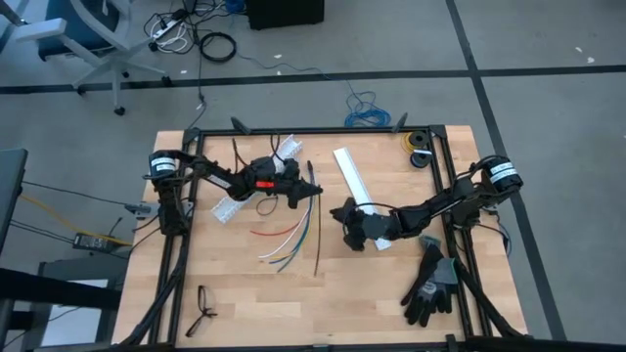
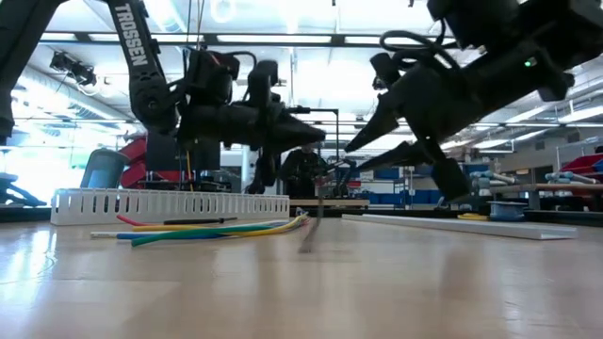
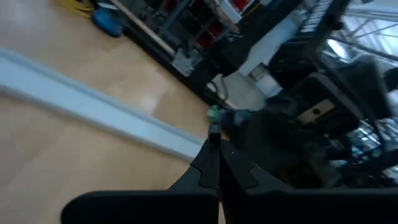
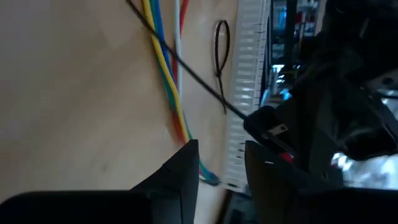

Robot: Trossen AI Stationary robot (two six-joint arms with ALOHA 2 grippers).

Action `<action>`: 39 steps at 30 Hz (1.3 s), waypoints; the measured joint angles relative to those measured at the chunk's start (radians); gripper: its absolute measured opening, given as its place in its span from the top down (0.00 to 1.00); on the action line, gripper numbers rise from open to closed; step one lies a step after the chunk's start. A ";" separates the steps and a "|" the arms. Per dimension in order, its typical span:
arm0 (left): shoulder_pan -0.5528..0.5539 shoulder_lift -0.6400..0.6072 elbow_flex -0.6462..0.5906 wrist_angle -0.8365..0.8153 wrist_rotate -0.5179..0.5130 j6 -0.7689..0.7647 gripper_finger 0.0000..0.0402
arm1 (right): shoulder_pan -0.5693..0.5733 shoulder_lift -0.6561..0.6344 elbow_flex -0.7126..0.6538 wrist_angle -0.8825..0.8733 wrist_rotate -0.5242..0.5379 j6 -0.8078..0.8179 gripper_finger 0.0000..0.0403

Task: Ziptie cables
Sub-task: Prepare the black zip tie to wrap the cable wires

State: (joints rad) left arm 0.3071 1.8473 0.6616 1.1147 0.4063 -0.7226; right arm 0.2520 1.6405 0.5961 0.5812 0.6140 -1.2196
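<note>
Black and pinched together, the left gripper (image 1: 311, 192) hangs above the middle of the table, its fingers (image 3: 214, 163) closed on the upper end of a thin black strip (image 1: 318, 244) that trails down toward the near edge; the raised end seems held up so it can be threaded or passed across. Facing it from just beside, the right gripper (image 1: 344, 217) hovers with its fingers (image 4: 186, 168) parted and nothing between them, apparently set to receive the strip's free end. From the right wrist view the strip crosses over the wires, which suggests it is being laid as the tie around them.

The cables (image 1: 286, 240) lie flat on the wooden table (image 1: 245, 293), below the left gripper and left of the strip: red, green, blue, yellow and white strands, gathered near the strip and fanning apart toward their loose ends. They are not yet bound.

Beyond them rest a white slotted channel (image 1: 233, 205) under the left arm, a second white channel (image 1: 354, 181), a closed black loop (image 4: 221, 46) of tie beside the slotted channel, and black gloves (image 1: 430, 284) near the right arm.
</note>
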 joint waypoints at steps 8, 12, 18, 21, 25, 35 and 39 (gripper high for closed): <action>-0.021 0.000 0.058 -0.013 0.021 -0.047 1.00 | -0.026 0.000 0.000 0.080 -0.005 -0.280 0.72; -0.021 0.000 0.075 -0.036 0.023 -0.048 1.00 | -0.034 0.000 0.000 0.099 -0.005 -0.326 0.72; -0.021 0.000 0.093 -0.096 0.010 -0.041 1.00 | -0.039 0.000 0.000 0.114 -0.005 -0.389 0.72; -0.020 0.000 0.094 -0.103 0.009 -0.040 1.00 | -0.039 0.000 0.000 0.142 -0.005 -0.390 0.72; -0.019 0.000 0.094 -0.104 0.001 -0.039 1.00 | -0.039 0.000 0.000 0.159 -0.008 -0.407 0.72; -0.027 0.000 0.094 -0.104 -0.018 -0.047 1.00 | -0.053 0.010 0.001 0.098 -0.074 -0.408 0.72; -0.028 0.000 0.095 -0.100 -0.023 -0.048 1.00 | -0.053 0.010 0.001 0.079 -0.116 -0.392 0.72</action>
State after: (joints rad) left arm 0.2794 1.8473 0.7567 1.0147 0.3829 -0.7704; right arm 0.1993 1.6508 0.5972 0.6606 0.4983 -1.6116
